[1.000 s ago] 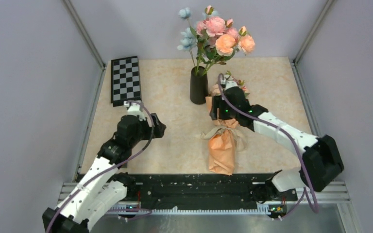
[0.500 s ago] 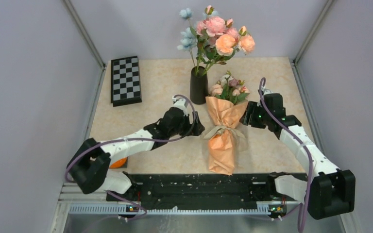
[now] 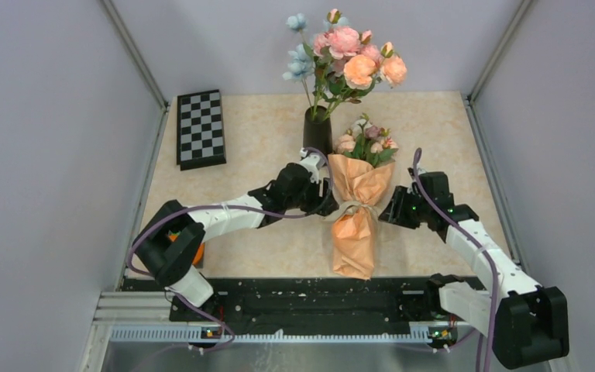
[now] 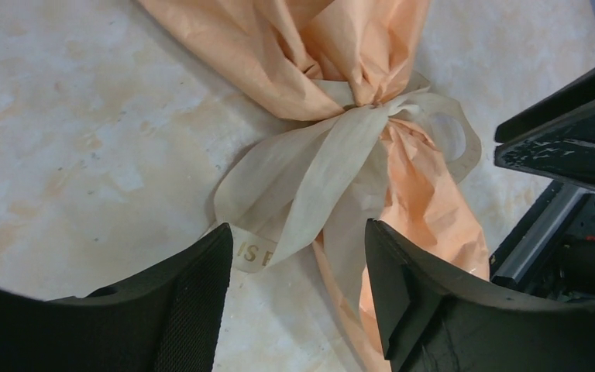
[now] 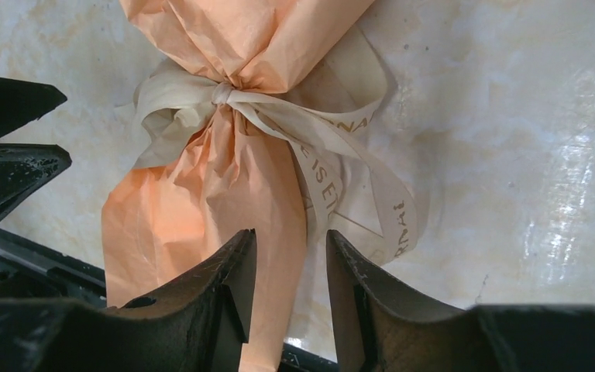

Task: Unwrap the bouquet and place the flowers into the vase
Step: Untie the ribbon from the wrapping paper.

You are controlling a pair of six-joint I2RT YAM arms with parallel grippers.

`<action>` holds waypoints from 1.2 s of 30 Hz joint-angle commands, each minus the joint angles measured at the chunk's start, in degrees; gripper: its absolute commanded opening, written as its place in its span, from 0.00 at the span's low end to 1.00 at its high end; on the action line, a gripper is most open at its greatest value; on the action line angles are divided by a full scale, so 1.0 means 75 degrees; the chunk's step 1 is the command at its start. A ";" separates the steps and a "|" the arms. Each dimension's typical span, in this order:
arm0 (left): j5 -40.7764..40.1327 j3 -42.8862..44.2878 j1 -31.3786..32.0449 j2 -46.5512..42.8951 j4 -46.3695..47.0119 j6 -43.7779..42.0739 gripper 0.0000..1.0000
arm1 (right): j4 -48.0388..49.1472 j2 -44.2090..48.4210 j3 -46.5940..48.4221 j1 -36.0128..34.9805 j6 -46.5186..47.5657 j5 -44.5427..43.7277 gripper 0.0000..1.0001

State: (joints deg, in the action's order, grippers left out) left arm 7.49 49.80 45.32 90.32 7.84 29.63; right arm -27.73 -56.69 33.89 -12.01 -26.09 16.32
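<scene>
The left gripper [image 4: 296, 240] and the right gripper [image 5: 290, 240], both spread and pinching nothing, flank the cream ribbon bow [image 4: 318, 170] tying the peach-orange paper bouquet [image 3: 354, 225].

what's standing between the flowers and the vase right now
The peach paper, tied by the cream ribbon, wraps the stems of the flowers, and the vase already holds a taller pink, orange and blue bunch filling its mouth.
</scene>
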 commanded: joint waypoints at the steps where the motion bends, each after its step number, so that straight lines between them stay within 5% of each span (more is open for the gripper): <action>1: 0.0854 0.0556 0.0004 0.0324 0.0438 -0.0403 0.65 | 0.0576 -0.0108 -0.0150 -0.0240 -0.0384 0.0109 0.39; 14: 0.1225 0.0818 0.0005 0.0964 0.0618 -0.0393 0.53 | 0.1181 -0.0758 -0.0495 -0.0868 -0.0750 -0.0816 0.37; 27: 0.1265 0.1215 0.0018 0.1497 0.0454 -0.0263 0.51 | 0.1867 -0.1517 -0.0710 -0.0927 -0.0594 -0.1011 0.33; 32: 0.1526 0.1395 0.0017 0.1699 0.0425 -0.0181 0.41 | 0.1870 -0.1692 -0.0623 -0.0966 -0.0578 -0.1061 0.26; 36: 0.1478 0.1438 0.0016 0.1662 0.0430 -0.0210 0.23 | 0.1534 -0.1567 -0.0311 -0.0971 -0.0444 -0.1113 0.10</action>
State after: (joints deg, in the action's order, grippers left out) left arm 17.43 58.08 45.32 102.91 9.39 28.38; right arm -15.62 -69.41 28.86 -18.68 -30.79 9.04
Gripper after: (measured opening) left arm 0.304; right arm 0.197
